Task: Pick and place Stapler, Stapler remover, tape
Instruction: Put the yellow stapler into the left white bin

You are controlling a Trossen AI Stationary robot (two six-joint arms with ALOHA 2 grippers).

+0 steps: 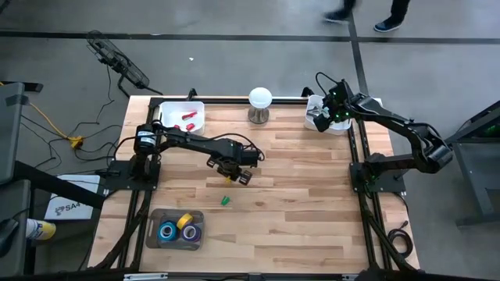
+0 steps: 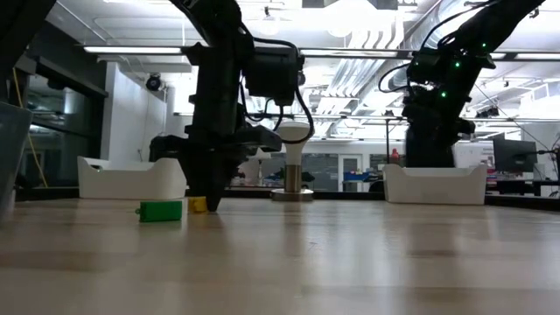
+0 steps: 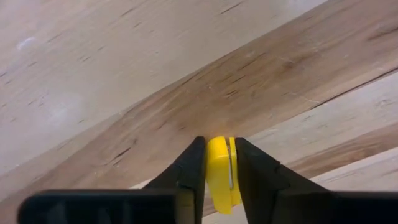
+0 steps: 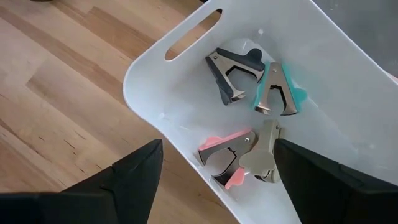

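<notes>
Nearest, a grey tray (image 1: 153, 234) holds the tape (image 1: 178, 228) rolls (blue, yellow, purple). Beyond it, mid-table, the left gripper (image 1: 232, 175) is closed on a yellow stapler (image 3: 219, 174) at the wood, a green stapler (image 2: 161, 211) just beside it. Farther back, a left white bin (image 1: 168, 117) holds red items. The right gripper (image 4: 211, 186) hangs wide open over the right white bin (image 4: 186, 74), holding nothing; below it lie four staple removers (image 4: 249, 124).

Matt wooden table (image 1: 297, 195); glossy white plastic bin (image 4: 186, 74)
</notes>
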